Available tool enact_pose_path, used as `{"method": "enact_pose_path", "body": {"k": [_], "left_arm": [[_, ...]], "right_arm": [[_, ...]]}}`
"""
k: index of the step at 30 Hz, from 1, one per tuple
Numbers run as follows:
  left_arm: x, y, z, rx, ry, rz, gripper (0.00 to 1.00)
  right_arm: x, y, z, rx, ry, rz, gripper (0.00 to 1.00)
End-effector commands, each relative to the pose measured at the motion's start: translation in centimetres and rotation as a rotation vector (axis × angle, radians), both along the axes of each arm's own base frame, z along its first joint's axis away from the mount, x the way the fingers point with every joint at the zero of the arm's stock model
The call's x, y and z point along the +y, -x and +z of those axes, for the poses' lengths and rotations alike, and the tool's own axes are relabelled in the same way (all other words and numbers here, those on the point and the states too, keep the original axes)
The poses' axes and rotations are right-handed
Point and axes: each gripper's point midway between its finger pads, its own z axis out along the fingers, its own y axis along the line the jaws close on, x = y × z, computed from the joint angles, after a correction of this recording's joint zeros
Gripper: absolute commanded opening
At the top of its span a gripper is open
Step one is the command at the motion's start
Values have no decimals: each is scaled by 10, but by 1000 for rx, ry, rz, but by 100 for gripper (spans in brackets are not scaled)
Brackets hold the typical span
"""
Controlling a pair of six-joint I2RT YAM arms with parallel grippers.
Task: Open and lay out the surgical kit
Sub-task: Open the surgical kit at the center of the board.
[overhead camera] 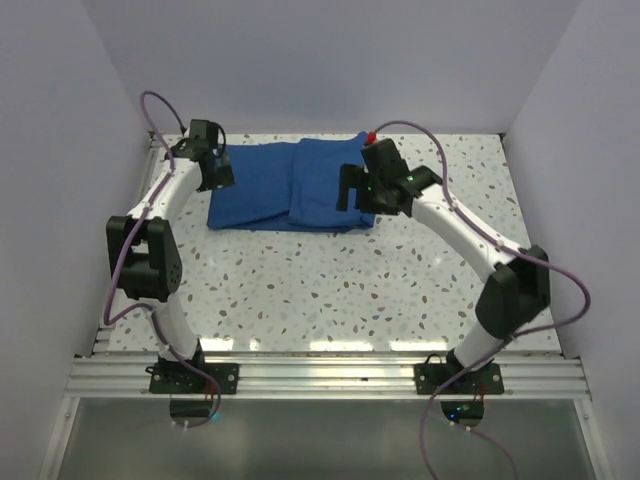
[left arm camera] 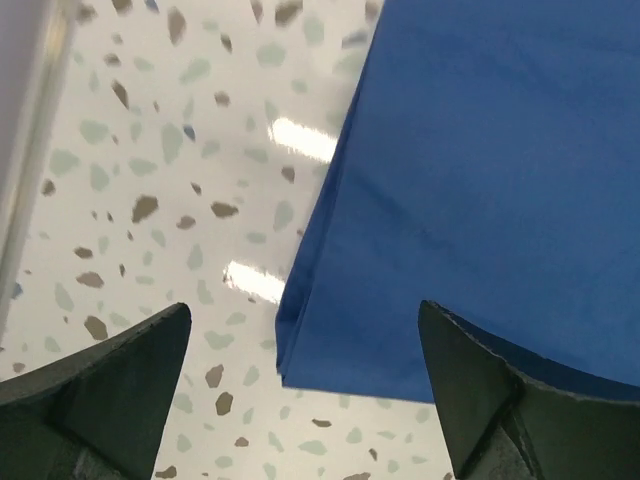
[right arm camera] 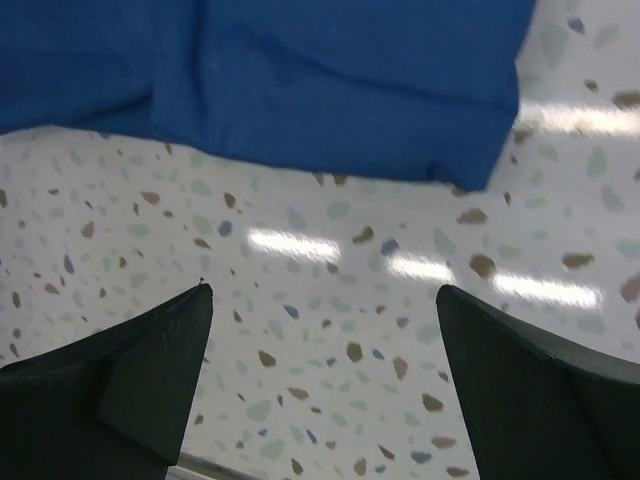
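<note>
Blue cloth wrap (overhead camera: 285, 190) whole overhead, only corners at wrists

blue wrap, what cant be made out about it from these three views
Contents: top view, the folded blue wrap covers whatever is inside it.
Part of its right side: top view, behind the right gripper.
Left wrist view: the top and right edges cut it off.
Right wrist view: the top edge cuts it off.

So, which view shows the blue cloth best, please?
The top view: it frames nearly the whole folded blue cloth. The left wrist view shows only one corner, the right wrist view only its near edge.
</note>
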Motion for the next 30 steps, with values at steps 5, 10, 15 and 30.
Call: {"method": "enact_pose_path", "body": {"k": [5,10,15,30], "left_arm": [[-4,40,-79,164,119,-30,100],[-13,44,-102,206,212,-36,100],[-19,41,-112,217,248,-39,100],[-17,48,-144,283,293,-41,0]], "right_arm": [[105,-87,1,19,-21,148,98],[158,-114,-31,79,-63,179,98],[181,-137,-67,65,-118,144,98],[161,-122,-150,183,69,151,0]]}}
